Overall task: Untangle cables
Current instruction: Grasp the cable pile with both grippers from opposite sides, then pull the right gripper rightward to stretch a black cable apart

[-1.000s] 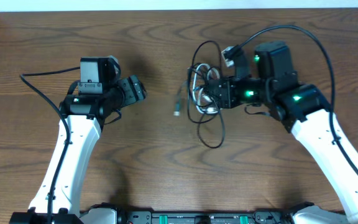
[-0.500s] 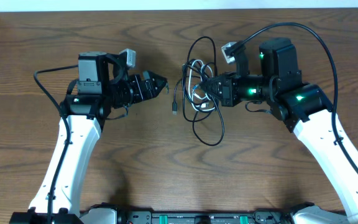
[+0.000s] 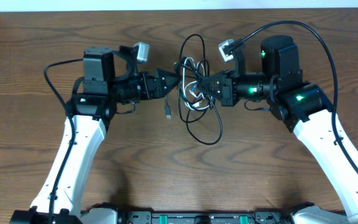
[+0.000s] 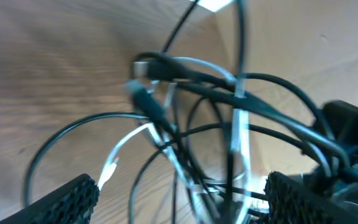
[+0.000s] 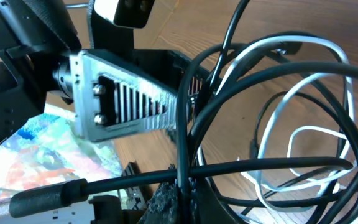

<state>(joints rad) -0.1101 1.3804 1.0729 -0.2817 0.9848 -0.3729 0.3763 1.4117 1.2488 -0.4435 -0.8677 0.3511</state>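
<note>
Right fingers (image 3: 209,87): closed, clamped on the cables (image 3: 194,93) at the right side of the knot; the right wrist view shows one of the black cords (image 5: 278,64) pinched at the tips, with loops fanning out beyond.

Left fingers (image 3: 169,82): spread wide, holding nothing; tips at the left edge of the bundle, facing the right fingers across it; in the left wrist view the two pads (image 4: 67,198) sit at the lower corners with crossed strands between and ahead of them; contact with any strand: cannot tell, view blurred.

Bundle: between the two arms, over the far half of the counter (image 3: 166,180); white cord (image 4: 238,130) coiled inside the knot; black loops above and below it, the largest loop (image 3: 207,134) trailing toward the near side; one plug end (image 3: 168,112) free, just left of the knot and below the left fingers; lifted or resting on the counter: cannot tell from above.

Step in hand (judgement): the second grasp; right side anchors the tangle while the left lines up to take a strand; untangling itself not yet begun, knot intact.

Next move calls for (judgement): closing the left fingers on a single strand rather than several; the free plug end or the white cord looks the cleanest pick; then drawing the two sides apart slowly, right grip kept firm, so a loop slides out and does not cinch.
</note>
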